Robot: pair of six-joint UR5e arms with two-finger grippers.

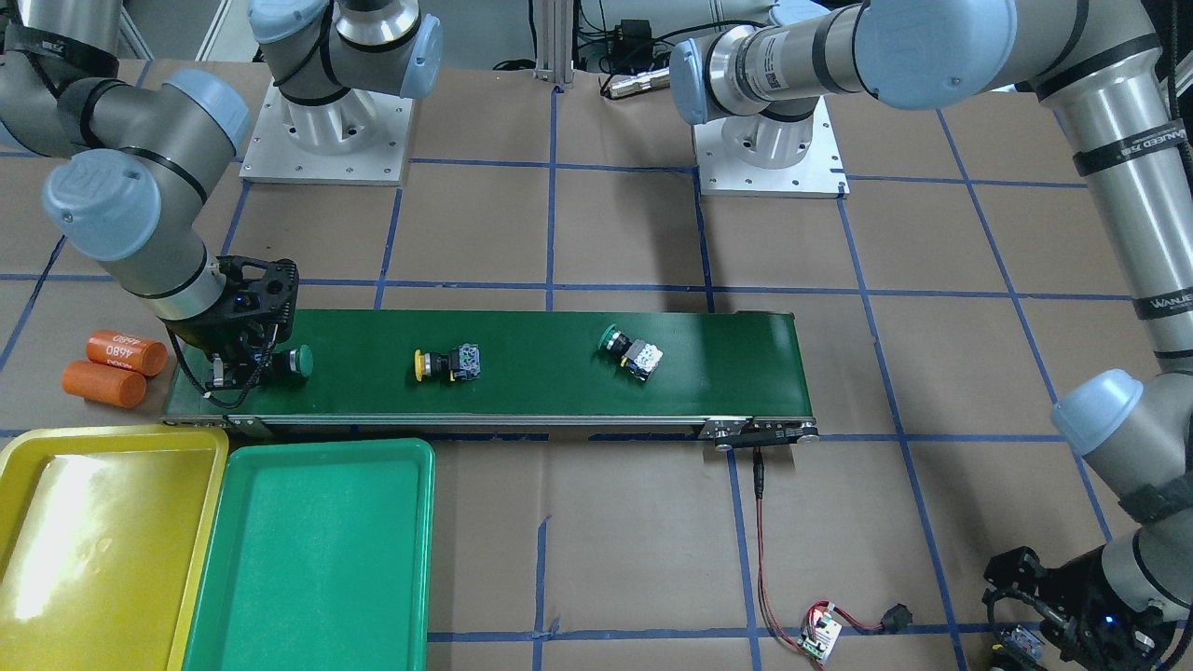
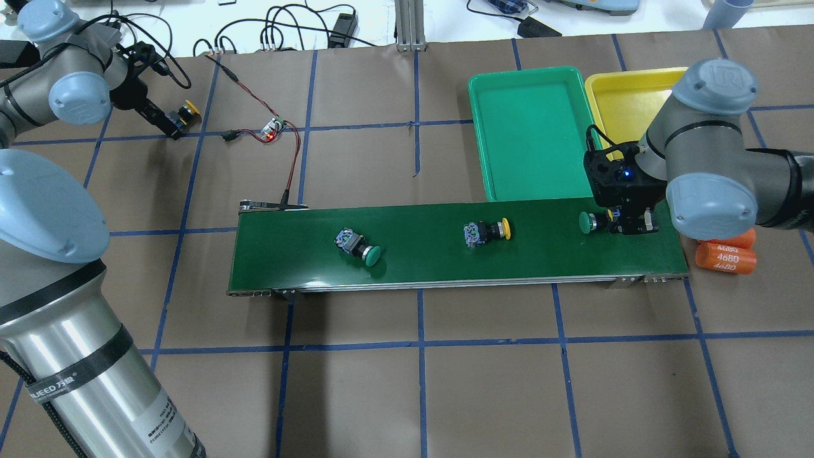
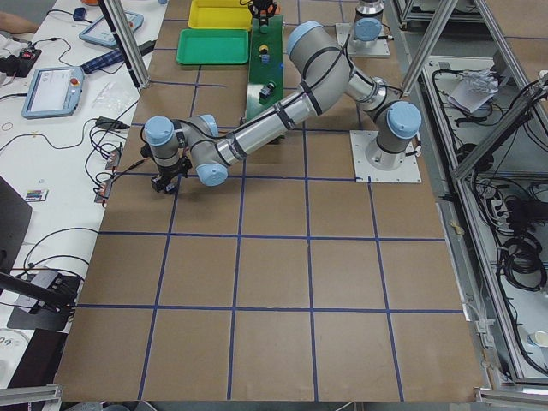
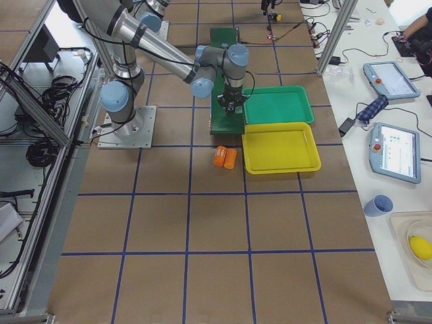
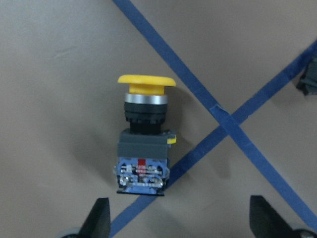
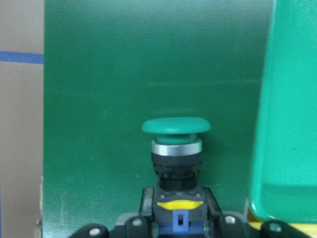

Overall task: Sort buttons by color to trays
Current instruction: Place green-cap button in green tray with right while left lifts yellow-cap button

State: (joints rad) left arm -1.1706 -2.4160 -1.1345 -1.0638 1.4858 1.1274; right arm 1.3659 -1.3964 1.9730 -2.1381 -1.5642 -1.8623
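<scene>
0/4 sorted: green tray [image 2: 528,127], yellow tray [image 2: 626,95] bare | right gripper [image 2: 615,222] pinches green button [image 2: 588,222], 3 o'clock end of belt [image 2: 432,261] | left gripper [image 5: 178,220] spread over yellow button [image 5: 143,134], off-belt at 10 o'clock | second green button [image 2: 359,245], second yellow button [image 2: 486,232] wait mid-belt

Looks straight down on the brown-papered bench [image 5: 54,64]. Shows one button [image 5: 143,144] lying on its side: yellow mushroom cap toward the top edge, then a silver ring, a black collar, a grey body with a small yellow tab on its right, and a blue contact block with screws nearest the bottom edge. Has two strips of blue tape [image 5: 166,52] crossing just right of the button, one running under the contact block. Frames the end effector [image 5: 181,220] at the bottom edge, dark fingertips [image 5: 99,220] spread wide, below the button and clear of it. Catches a dark blurred shape [image 5: 308,79] at the right edge, too cut off to name.
</scene>
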